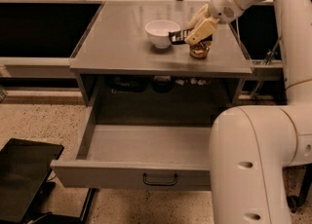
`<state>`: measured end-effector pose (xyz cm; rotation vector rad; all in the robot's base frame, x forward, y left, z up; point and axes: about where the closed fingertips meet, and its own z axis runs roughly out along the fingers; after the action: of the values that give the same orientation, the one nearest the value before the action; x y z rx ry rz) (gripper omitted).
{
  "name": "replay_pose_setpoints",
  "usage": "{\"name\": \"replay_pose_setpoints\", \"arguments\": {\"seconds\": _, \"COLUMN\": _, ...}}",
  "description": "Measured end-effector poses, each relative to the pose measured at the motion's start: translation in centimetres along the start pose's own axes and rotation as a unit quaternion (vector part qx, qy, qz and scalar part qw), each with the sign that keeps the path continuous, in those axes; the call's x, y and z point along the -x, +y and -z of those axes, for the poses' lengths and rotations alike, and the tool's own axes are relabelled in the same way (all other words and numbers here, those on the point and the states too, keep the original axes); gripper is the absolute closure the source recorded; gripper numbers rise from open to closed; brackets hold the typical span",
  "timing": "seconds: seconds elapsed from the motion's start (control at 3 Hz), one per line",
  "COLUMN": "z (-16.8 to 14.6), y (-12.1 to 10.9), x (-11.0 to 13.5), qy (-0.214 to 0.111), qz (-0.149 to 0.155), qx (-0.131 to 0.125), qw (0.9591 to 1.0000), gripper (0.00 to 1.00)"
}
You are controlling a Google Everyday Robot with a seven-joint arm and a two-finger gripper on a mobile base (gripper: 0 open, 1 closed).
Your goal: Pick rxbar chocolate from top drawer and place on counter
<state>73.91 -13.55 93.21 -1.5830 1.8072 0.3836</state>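
My gripper (pixel 199 28) is over the right part of the counter (pixel 122 38), shut on the rxbar chocolate (pixel 179 36). The dark flat bar sticks out leftward from the fingers (pixel 204 27), lifted a little above the counter, between a white bowl and a copper-coloured can. The top drawer (pixel 146 157) is pulled fully open below; what shows of its inside is bare, and its right part is hidden behind my arm. Its dark handle (pixel 160 179) sits at the centre of the front panel.
A white bowl (pixel 162 33) stands on the counter just left of the bar. A copper-coloured can (pixel 199 50) stands just behind my gripper. My white arm (pixel 258 155) fills the lower right. Dark side shelves (pixel 44 28) flank the cabinet. A black object (pixel 24 179) lies on the floor at lower left.
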Motion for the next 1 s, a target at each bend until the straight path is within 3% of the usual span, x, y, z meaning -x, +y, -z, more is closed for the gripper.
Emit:
{"name": "replay_pose_setpoints", "arguments": {"seconds": 0.33, "z": -1.76, "y": -0.61, "x": -1.19, "qy": 0.005, "qz": -0.016, "qx": 0.002, "qw": 0.9999, "gripper": 1.0}}
{"name": "replay_pose_setpoints", "arguments": {"seconds": 1.0, "z": -1.45, "y": -0.7, "x": -0.5, "qy": 0.005, "qz": -0.023, "qx": 0.002, "qw": 0.9997, "gripper": 1.0}}
